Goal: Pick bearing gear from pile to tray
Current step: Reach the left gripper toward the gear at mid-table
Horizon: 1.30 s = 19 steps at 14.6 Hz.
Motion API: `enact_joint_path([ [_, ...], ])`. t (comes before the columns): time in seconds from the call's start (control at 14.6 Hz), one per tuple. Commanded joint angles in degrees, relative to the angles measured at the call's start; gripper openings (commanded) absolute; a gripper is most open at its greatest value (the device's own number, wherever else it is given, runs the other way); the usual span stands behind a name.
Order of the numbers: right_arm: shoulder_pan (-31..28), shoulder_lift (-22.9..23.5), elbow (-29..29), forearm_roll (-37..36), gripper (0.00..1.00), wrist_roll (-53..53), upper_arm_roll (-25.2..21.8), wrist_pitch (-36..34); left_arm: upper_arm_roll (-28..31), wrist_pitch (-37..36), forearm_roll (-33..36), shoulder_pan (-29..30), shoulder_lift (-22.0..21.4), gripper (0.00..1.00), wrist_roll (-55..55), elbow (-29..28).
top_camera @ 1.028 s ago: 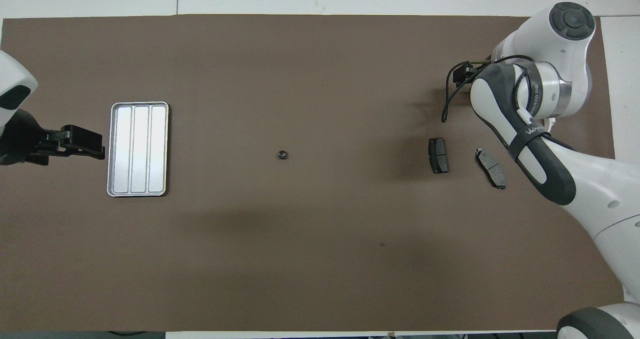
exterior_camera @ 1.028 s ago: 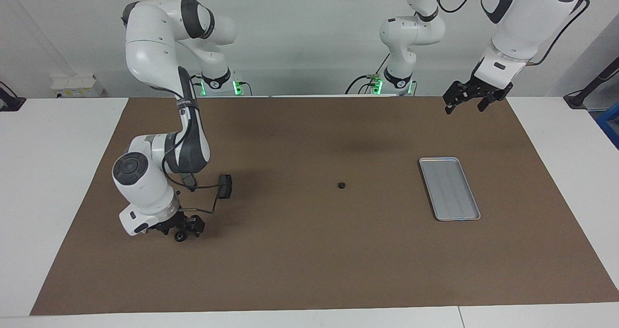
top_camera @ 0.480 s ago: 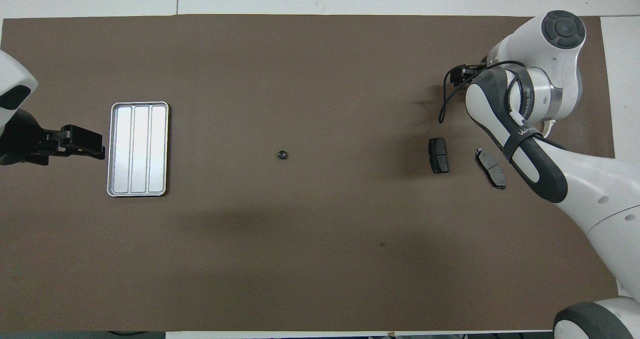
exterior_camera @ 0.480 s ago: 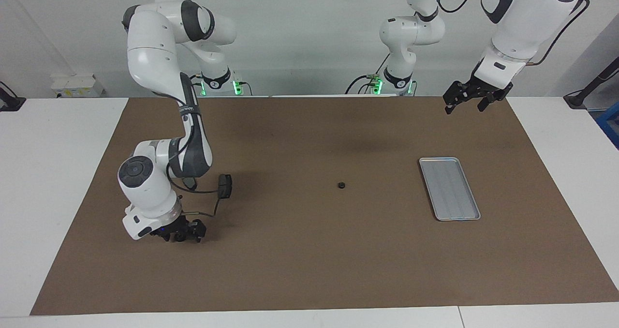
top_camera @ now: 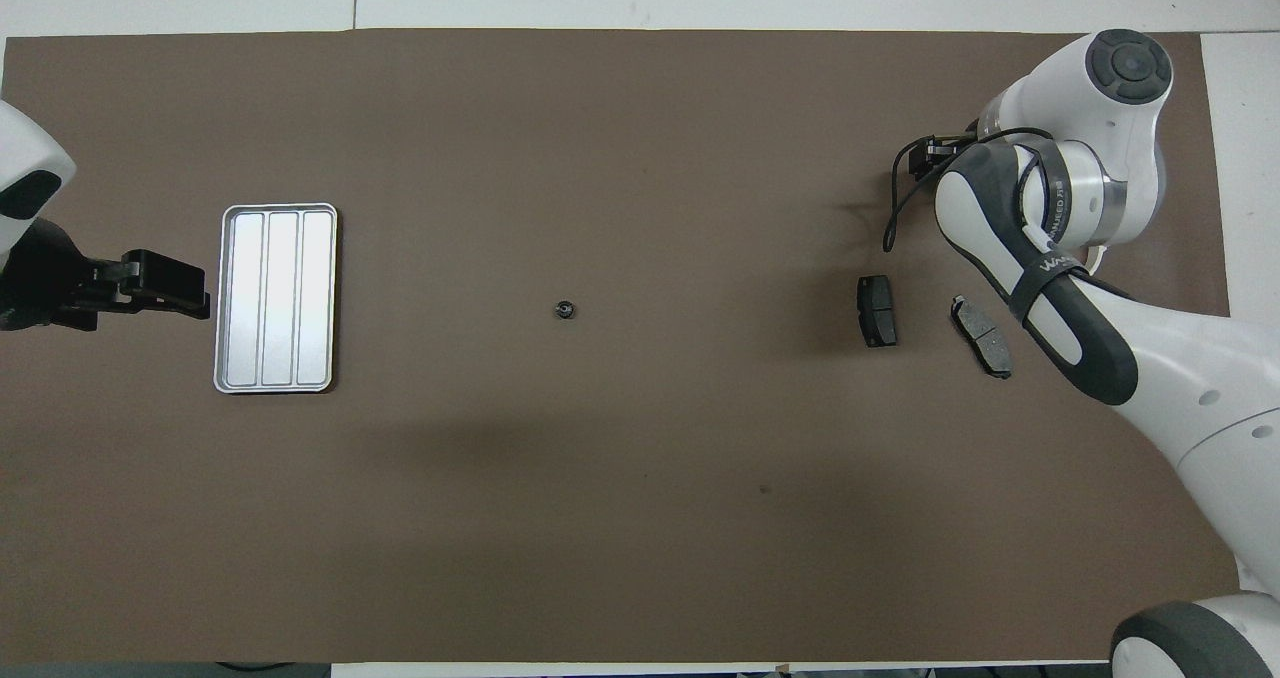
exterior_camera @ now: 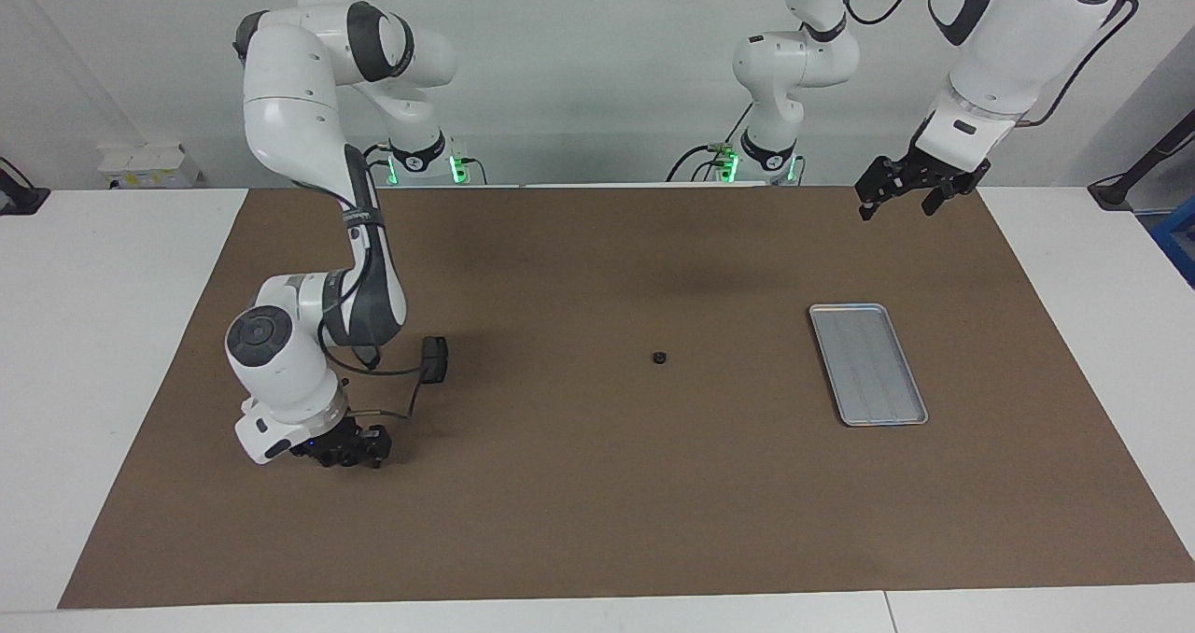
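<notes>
The right gripper (exterior_camera: 350, 454) is down at the mat (exterior_camera: 597, 521) at the right arm's end of the table, its wrist bent so the fingers point at the surface, which is how it would stand to pinch a small part lying flat. Whether its fingers are apart or have closed on anything I cannot tell: the arm's own body hides them from above, and from across the table they show only as a dark cluster. The parts seen there are two dark pads, one pad (top_camera: 877, 310) lying square and the other pad (top_camera: 981, 335) lying askew, partly under the arm, both nearer to the robots than the gripper. A small black round piece (exterior_camera: 659, 358) sits alone in the middle of the mat, well apart from the pads and from the tray (exterior_camera: 867, 363). The tray lies flat toward the left arm's end, nothing in it, its long side running away from the robots, so no part has been delivered. The left gripper (exterior_camera: 898, 196) waits in the air near the left arm's end of the mat, with its fingers spread wide and holding nothing, probably parked there to keep the tray free for a drop.
</notes>
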Motion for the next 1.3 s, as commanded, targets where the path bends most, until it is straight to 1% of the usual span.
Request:
enact_joint_path([
  [0.0,-1.21,-0.17,-0.06,-0.49,0.68,-1.55,0.91,-1.2,-0.45,-0.67,0.88,0.56,-0.53,1.0,0.37,-0.33],
  [0.07,-1.21,-0.17,0.29,-0.49,0.62,-1.55,0.91,-1.9,-0.45,-0.67,0.88,0.56,-0.53,1.0,0.37,-0.33],
  [0.27,-1.3,-0.17,0.38,-0.31,0.39,-1.63,0.91,-2.17,-0.45,-0.67,0.88,0.56,-0.44,1.0,0.37,-0.41],
  [0.41,-1.3,-0.17,0.38,-0.22,0.17,-1.63,0.91,-2.25,-0.45,-0.67,0.88,0.56,-0.53,1.0,0.37,-0.41],
  [0.48,-1.3,-0.17,0.29,-0.22,0.03,-1.63,0.91,-2.25,-0.45,-0.67,0.88,0.56,-0.44,1.0,0.37,-0.33],
  [0.55,-1.3,-0.17,0.38,-0.31,0.0,-1.63,0.91,-2.34,-0.54,-0.84,0.88,0.56,-0.53,1.0,0.37,-0.33],
  [0.69,-1.3,-0.43,0.38,-0.48,0.0,-1.63,0.91,-2.86,-0.8,-0.15,0.36,-0.4,-0.53,1.0,-0.15,-0.59],
  [0.82,-0.68,-2.01,1.17,-0.66,0.0,-1.63,0.82,-6.8,-1.06,4.93,0.35,-5.74,-0.62,1.0,-7.85,-2.08],
  [0.96,0.46,-4.2,3.45,-0.66,0.0,-1.46,1.08,-13.99,-1.06,9.85,0.35,-11.98,-0.36,1.0,-18.75,-3.31],
  [1.03,1.94,-5.26,4.85,-0.58,0.0,-1.2,1.08,-17.51,-1.15,12.05,0.35,-13.75,0.43,1.0,-21.23,-3.31],
  [1.1,3.96,-6.23,6.08,-0.23,0.0,-0.67,1.08,-21.03,-1.15,13.47,-0.52,-15.94,2.44,1.0,-22.91,-2.97],
  [1.16,6.24,-7.28,7.05,0.39,0.0,1.16,1.08,-24.19,-1.06,14.96,-1.4,-19.01,5.33,1.0,-25.97,-2.44],
  [1.23,7.83,-8.08,7.76,0.65,0.0,6.4,1.17,-26.66,-1.06,17.76,-0.97,-21.39,7.97,1.0,-29.92,-2.35],
])
